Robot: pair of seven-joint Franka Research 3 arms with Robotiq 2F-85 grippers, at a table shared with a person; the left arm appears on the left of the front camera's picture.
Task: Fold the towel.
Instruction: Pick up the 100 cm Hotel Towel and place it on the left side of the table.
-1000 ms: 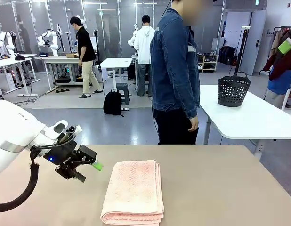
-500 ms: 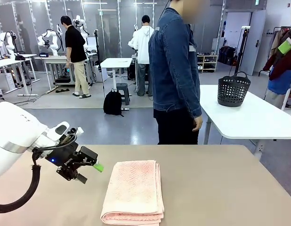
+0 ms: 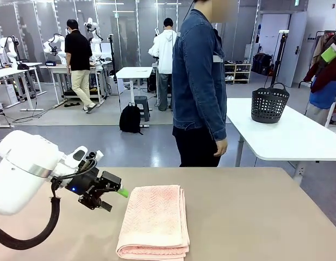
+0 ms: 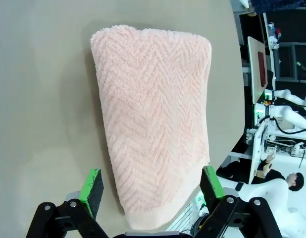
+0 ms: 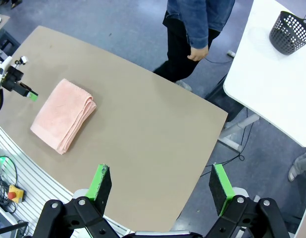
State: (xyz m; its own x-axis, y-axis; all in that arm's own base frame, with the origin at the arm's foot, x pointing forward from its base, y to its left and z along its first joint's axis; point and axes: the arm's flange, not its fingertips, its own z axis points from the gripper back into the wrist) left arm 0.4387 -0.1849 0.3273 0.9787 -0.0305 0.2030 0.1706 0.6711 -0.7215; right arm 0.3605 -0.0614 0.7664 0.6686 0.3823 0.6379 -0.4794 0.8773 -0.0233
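The towel lies folded into a thick, narrow salmon-pink stack on the tan table, just left of the middle. My left gripper hovers open just off the towel's far left corner, its green pads apart and nothing between them. In the left wrist view the towel stretches away with its herringbone weave, and the left gripper straddles its near end from above. My right gripper is open and empty, high over the table, looking down on the towel and on the left gripper.
A person in a denim jacket stands at the table's far edge, side-on, with hands hanging down. Behind to the right, a white table carries a black basket. Bare tabletop spreads right of the towel.
My left arm has shifted to the right, bringing its open gripper closer to the towel's far left corner. The towel has not moved.
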